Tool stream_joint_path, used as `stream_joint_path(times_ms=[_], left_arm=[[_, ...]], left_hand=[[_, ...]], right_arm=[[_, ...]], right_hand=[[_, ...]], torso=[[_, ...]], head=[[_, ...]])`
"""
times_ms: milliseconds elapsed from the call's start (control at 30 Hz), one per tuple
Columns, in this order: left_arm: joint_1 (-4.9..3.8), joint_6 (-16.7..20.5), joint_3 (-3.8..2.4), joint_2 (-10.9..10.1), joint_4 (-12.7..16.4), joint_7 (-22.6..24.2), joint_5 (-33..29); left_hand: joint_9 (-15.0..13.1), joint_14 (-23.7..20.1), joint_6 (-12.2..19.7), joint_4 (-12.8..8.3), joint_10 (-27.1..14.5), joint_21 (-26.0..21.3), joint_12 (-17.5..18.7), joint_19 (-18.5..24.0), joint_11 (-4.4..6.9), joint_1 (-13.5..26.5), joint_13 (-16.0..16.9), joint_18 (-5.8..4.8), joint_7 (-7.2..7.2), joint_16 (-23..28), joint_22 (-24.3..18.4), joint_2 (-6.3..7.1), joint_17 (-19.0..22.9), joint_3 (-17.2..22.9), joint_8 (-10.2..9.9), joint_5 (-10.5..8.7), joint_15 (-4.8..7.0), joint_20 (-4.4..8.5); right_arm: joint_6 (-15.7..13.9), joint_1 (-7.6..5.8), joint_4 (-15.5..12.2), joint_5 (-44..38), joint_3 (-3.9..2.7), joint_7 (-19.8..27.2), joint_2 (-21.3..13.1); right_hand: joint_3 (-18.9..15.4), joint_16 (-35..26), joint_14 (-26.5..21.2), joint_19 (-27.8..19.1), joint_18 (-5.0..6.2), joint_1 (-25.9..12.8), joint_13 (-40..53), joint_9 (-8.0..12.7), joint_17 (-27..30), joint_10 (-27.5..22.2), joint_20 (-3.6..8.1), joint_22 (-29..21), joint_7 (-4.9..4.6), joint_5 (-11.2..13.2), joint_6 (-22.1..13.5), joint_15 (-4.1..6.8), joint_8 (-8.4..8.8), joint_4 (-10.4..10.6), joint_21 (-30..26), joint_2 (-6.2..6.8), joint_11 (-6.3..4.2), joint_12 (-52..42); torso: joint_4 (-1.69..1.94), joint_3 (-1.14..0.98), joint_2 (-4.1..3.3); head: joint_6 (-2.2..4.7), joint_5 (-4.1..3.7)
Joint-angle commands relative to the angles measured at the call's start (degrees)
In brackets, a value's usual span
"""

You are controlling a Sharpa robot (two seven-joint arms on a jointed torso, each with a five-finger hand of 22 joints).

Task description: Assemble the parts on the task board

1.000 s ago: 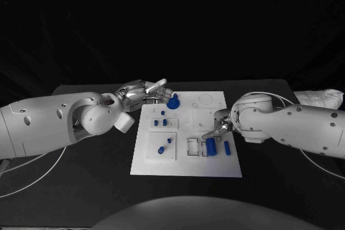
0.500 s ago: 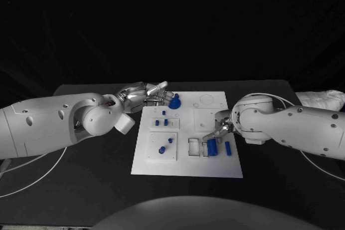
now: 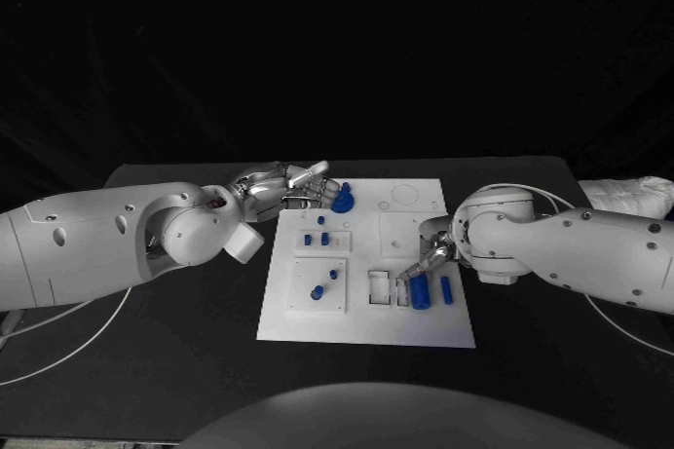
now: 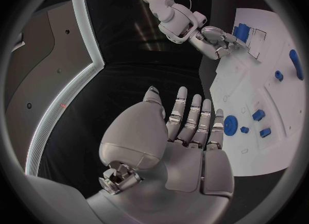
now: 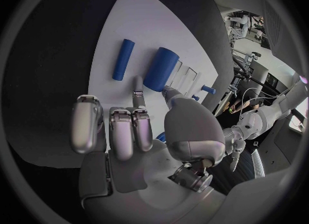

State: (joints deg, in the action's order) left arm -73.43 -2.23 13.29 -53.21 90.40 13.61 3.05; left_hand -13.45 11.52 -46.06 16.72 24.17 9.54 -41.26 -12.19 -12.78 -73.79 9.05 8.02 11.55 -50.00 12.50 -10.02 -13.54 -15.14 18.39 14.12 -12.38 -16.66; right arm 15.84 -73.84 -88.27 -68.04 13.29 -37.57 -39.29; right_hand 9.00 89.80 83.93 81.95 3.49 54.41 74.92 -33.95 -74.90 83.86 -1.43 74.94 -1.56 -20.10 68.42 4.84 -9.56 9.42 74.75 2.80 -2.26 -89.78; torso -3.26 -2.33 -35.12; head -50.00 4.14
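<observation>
Right hand [image 3: 430,258] shifted slightly down the task board [image 3: 368,322] since a second ago, fingers loosely curled, touching but not gripping blue cylinder [image 3: 419,293] beside slim rod [image 3: 447,290]. Left hand [image 3: 288,186] open, unchanged, by blue gear [image 3: 342,202]. No seating underway.

The flat white rectangular task board [image 3: 368,318] lies in the middle of the black table, its long side running away from the robot. A round blue toothed knob [image 3: 342,202] stands near its far left corner. Two short blue pegs [image 3: 315,240] stand upright below it. A thick blue cylinder [image 3: 419,291] and a slim blue rod [image 3: 447,290] lie side by side near the right edge.
</observation>
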Motion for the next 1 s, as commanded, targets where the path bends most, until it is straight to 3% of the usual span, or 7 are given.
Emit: stream_joint_path(times_ms=[33,167,400,567,767,1000], left_arm=[[0.03,-1.0,-0.05,0.0,0.1,0.3,0.3],[0.04,-1.0,-0.05,0.0,0.1,0.3,0.3],[0.07,-1.0,-0.05,0.1,0.0,0.3,0.3],[0.08,-1.0,-0.05,0.1,0.0,0.3,0.3],[0.09,-0.9,-0.05,0.0,0.0,0.3,0.3],[0.09,-0.8,-0.05,0.0,-0.1,0.2,0.3]], left_hand=[[0.1,0.2,-0.2,0.0,0.5,0.2,-0.2,-0.1,0.07,-0.6,-0.1,0.24,0.3,-0.2,-0.1,0.13,0.1,-0.2,0.4,0.23,0.06,-0.11],[0.1,0.2,-0.2,0.0,0.5,0.2,-0.2,-0.1,0.07,-0.6,-0.1,0.24,0.3,-0.2,-0.1,0.13,0.1,-0.2,0.4,0.23,0.06,-0.11],[0.1,0.2,-0.2,-0.1,0.4,0.2,-0.2,-0.1,0.06,-0.6,-0.1,0.23,0.32,-0.1,-0.1,0.14,0.1,-0.3,0.4,0.28,0.06,-0.11],[0.1,0.2,-0.2,-0.1,0.4,0.2,-0.2,-0.1,0.06,-0.7,-0.1,0.22,0.33,-0.1,-0.1,0.16,0.1,-0.3,0.4,0.33,0.05,-0.11],[0.1,0.2,-0.2,-0.1,0.4,0.2,-0.2,-0.1,0.06,-0.7,-0.1,0.22,0.33,-0.1,-0.1,0.16,0.1,-0.3,0.4,0.33,0.05,-0.11],[0.1,0.2,-0.2,-0.1,0.4,0.2,-0.2,-0.1,0.06,-0.7,-0.1,0.22,0.33,-0.1,-0.1,0.16,0.1,-0.3,0.4,0.33,0.05,-0.11]], right_arm=[[0.1,0.14,0.0,0.8,0.07,-0.1,0.1],[-0.2,0.16,0.0,1.0,0.07,-0.1,0.0],[-1.2,0.18,0.0,1.3,0.07,-0.1,-0.3],[-2.2,0.18,-0.1,1.4,0.07,0.0,-0.6],[-3.1,-0.23,-0.8,2.2,0.04,0.0,-1.3],[-3.1,-2.7,-1.5,6.7,0.01,0.0,-2.0]], right_hand=[[0.2,0.2,6.1,-0.5,0.3,0.7,15.1,-1.8,-15.1,6.1,0.11,10.0,0.51,-0.7,-0.2,0.44,-0.77,-0.8,-0.6,-0.1,-0.57,-0.2],[0.5,0.2,6.1,-0.6,0.33,0.2,15.1,-3.7,-15.1,6.1,0.2,10.0,0.56,-0.9,-0.7,0.52,-1.35,-0.8,-0.8,-0.22,-0.63,-0.2],[2.2,0.2,6.1,-1.0,0.54,1.4,15.1,-10.6,-15.1,6.1,0.61,9.7,1.14,-2.7,-2.2,0.91,-4.01,-3.1,-1.9,-0.18,-1.12,-0.2],[3.0,0.2,6.1,-1.2,0.63,1.7,15.1,-14.3,-15.1,6.1,0.76,9.5,1.37,-3.4,-3.2,1.12,-5.26,-4.1,-2.5,-0.07,-1.33,-0.2],[3.4,0.2,6.1,-1.4,0.76,1.6,15.1,-16.0,-15.1,6.1,0.82,9.4,1.45,-3.4,-3.6,1.19,-5.76,-4.4,-3.2,-0.06,-1.41,-0.2],[3.8,0.2,6.1,-1.6,0.85,1.7,15.1,-16.7,-15.1,6.1,0.84,9.2,1.49,-3.4,-3.9,1.21,-5.84,-4.7,-3.7,-0.09,-1.44,-0.2]], torso=[[0.0,0.0,0.02],[0.0,0.0,0.0],[-0.01,-0.01,-0.01],[0.01,-0.01,0.02],[-0.01,-0.01,0.0],[-0.02,0.0,0.04]], head=[[0.0,0.1],[0.0,0.13],[0.0,0.29],[0.0,0.51],[0.0,0.8],[0.0,0.8]])
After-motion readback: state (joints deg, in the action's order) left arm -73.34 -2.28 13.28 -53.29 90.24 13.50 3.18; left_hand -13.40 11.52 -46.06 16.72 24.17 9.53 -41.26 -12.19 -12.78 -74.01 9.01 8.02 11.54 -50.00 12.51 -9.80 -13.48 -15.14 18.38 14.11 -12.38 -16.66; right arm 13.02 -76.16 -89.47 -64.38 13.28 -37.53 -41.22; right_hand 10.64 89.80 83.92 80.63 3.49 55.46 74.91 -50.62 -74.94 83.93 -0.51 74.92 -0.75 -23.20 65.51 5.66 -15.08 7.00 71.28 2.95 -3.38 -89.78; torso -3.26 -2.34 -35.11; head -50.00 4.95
